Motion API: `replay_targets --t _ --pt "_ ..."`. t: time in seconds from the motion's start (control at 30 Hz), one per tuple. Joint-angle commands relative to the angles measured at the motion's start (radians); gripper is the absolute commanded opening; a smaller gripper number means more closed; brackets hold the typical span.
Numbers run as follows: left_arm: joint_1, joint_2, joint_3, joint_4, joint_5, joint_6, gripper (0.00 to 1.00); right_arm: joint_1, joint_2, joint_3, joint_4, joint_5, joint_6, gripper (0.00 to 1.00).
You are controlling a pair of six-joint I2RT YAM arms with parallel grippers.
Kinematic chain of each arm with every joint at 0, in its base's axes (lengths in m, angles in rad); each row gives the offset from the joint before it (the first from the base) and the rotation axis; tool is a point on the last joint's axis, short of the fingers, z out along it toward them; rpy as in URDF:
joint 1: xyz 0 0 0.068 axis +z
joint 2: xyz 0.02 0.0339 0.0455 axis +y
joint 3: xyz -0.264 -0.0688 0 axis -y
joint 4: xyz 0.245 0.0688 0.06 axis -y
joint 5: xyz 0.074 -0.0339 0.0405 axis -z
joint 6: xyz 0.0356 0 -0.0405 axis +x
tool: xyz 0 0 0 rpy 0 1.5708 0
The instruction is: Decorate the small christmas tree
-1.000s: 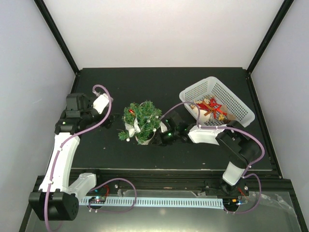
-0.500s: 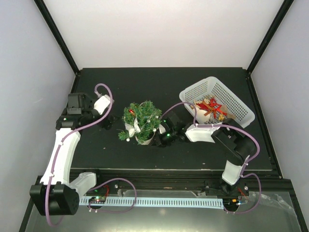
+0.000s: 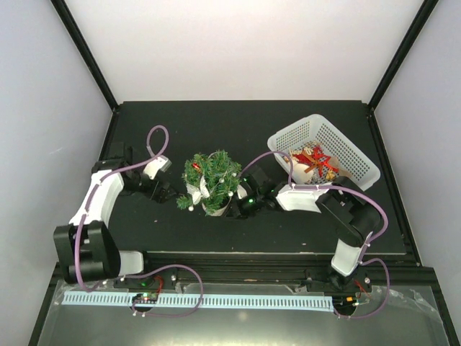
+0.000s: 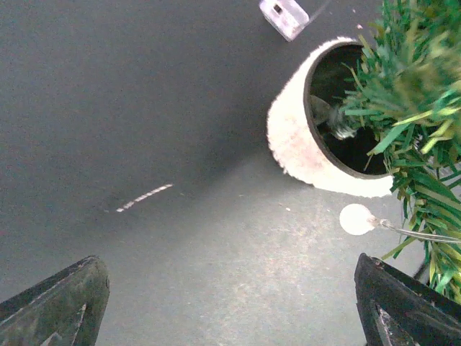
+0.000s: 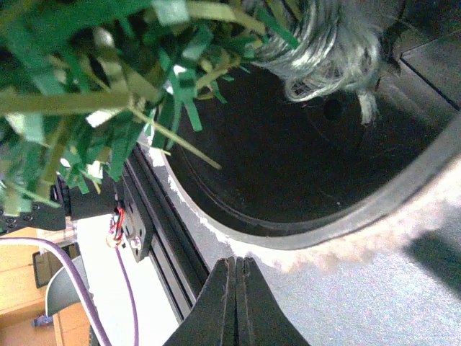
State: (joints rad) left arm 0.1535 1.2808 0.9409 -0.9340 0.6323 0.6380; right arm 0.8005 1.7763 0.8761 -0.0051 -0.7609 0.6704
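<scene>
- Small christmas tree (image 3: 211,175): stands near the middle of the tabletop (image 3: 288,122), between the two arms, in a whitish pot (image 3: 215,207). It already carries a silver ribbon (image 5: 324,43), a white bauble (image 4: 356,218) and some red trim.
- Left tool (image 4: 225,277): released, jaws wide apart and holding nothing. It sits low on the tree's left, just beside the lowest branches and clear of the pot. You could judge this a ready stance for reaching into the foliage or taking the pot wall.
- Right tool (image 5: 235,288): clenched, fingers pressed flat together with nothing visible between them. The tips sit at the pot's fuzzy rim on the tree's right. This is probably a brace to keep the light pot from sliding or tipping while the other arm works.
- Basket (image 3: 360,155): white, perforated, at the right rear of the tabletop, well apart from the tree. A red bow (image 3: 313,158) and other ornaments lie inside, within the right arm's reach.
- Hard to make out: whether the right fingertips touch the rim or stop just short; whether the tree stands upright or leans.
- Cut off: most of the foliage in both wrist views. A small pale tag (image 4: 284,16) near the pot is too cropped for you to identify.
- Hidden: the basket's lower contents, under the bow.
</scene>
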Motion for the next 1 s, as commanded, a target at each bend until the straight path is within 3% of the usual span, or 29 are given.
replay_targets --t 0.0,0.2,0.3,0.47,0.57,0.67,0.8,0.97 --pt "0.014 0.098 0.039 -0.083 0.112 0.055 0.93 -0.008 -0.024 0.014 -0.014 0.014 -0.015 0.01" --pt "0.014 0.346 0.179 -0.237 0.129 0.049 0.92 -0.024 -0.022 0.011 -0.009 0.022 -0.013 0.01" --pt "0.015 0.464 0.228 -0.313 0.203 0.093 0.99 -0.030 -0.009 0.008 0.006 0.015 -0.004 0.01" --pt "0.009 0.541 0.241 -0.276 0.239 0.049 0.98 -0.037 0.007 0.020 0.006 0.019 -0.002 0.01" --pt "0.004 0.554 0.242 -0.248 0.235 0.030 0.86 -0.041 0.022 0.035 0.005 0.020 -0.002 0.01" --pt "0.003 0.554 0.242 -0.234 0.240 0.022 0.66 -0.044 0.039 0.045 0.012 0.013 0.004 0.01" --pt "0.004 0.556 0.236 -0.232 0.247 0.026 0.46 -0.042 0.053 0.053 0.027 -0.015 0.007 0.01" --pt "0.006 0.557 0.236 -0.236 0.251 0.028 0.34 -0.040 0.080 0.055 0.029 -0.056 0.005 0.01"
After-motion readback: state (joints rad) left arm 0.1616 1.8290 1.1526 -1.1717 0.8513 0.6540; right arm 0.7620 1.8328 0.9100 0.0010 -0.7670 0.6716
